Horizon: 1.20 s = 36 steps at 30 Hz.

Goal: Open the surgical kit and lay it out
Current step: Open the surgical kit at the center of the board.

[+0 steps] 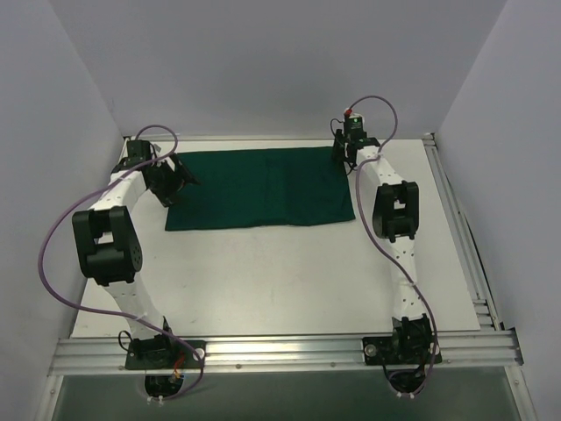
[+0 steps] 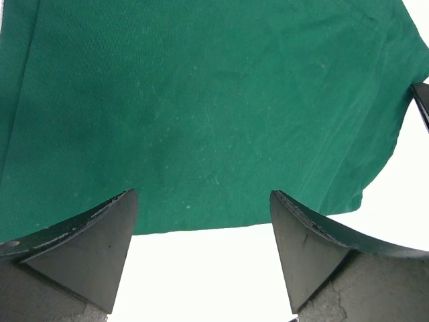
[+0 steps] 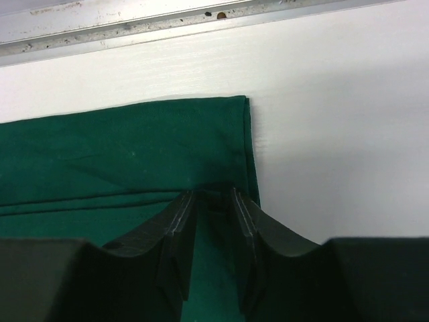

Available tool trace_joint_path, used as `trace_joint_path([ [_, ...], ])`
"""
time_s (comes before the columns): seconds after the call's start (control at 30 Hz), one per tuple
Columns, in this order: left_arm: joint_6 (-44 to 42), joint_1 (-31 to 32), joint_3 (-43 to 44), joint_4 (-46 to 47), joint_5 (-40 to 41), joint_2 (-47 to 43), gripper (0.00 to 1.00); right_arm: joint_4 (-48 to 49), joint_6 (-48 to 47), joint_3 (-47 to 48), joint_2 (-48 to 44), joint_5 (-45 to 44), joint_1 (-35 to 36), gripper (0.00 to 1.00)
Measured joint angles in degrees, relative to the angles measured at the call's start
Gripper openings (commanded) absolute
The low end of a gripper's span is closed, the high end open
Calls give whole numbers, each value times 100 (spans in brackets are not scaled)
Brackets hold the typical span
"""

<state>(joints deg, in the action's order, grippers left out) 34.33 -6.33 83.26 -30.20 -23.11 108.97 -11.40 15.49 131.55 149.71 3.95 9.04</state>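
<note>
- A green cloth [image 1: 263,189] lies flat on the white table [image 1: 280,289]. Seen from overhead it sits toward the 12 o'clock half of the table, with its long sides running from 9 to 3 o'clock.
- A faint crease runs from 12 to 6 o'clock near the cloth's middle.
- The left pincer [image 1: 178,180] is at the cloth's 9 o'clock edge, toward the 10 o'clock corner.
- In the left wrist view its two dark fingers [image 2: 87,241] stand wide apart, with bare table between them. The cloth's near edge lies just beyond the tips. Neither finger is seen touching the cloth, and nothing is held.
- The right pincer [image 1: 344,156] is at the cloth's 1 o'clock corner, close to the table's far edge.
- In the right wrist view this pincer [image 3: 213,201] has its fingers drawn close, with a narrow gap left between them. They straddle the cloth just inside its side edge.
- Dark cloth fills that gap. I cannot tell whether the fingers are actually squeezing it or only sit around it.
- The same view shows stacked layers at the cloth's edge, with fold lines running toward 9 o'clock.
- A scuffed metal rail [image 3: 134,20] borders the table past the cloth at 12 o'clock, and bare white table lies between the two.
</note>
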Motion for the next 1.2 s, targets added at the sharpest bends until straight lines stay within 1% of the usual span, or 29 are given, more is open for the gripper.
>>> trace_joint_path([
  [0.07,0,0,0,0,-17,9,89,2,-31,-17,0,-48,13,27],
  [0.17,-2,-2,0,0,-35,22,88,7,-55,-55,0,-57,15,33],
  [0.37,-11,-4,-7,2,-55,26,88,160,-52,-173,-15,-50,46,35],
  [0.43,-20,-4,-33,4,-76,26,88,225,-57,-243,-37,-48,46,34],
  [0.57,-31,-4,-140,-2,-90,26,88,297,-83,-326,-70,-81,55,27],
  [0.6,-33,-4,-164,0,-94,26,88,313,-96,-348,-81,-96,55,11],
  [0.63,-35,-4,-181,0,-96,26,88,328,-140,-369,-90,-120,55,5],
  [0.67,-42,-4,-192,2,-96,26,88,332,-127,-378,-92,-120,52,0],
  [0.97,-96,-4,-240,0,-96,26,87,420,-120,-378,-118,-203,76,0],
  [1.2,-111,-4,-262,4,-96,24,85,691,-195,-542,-284,-164,94,0],
])
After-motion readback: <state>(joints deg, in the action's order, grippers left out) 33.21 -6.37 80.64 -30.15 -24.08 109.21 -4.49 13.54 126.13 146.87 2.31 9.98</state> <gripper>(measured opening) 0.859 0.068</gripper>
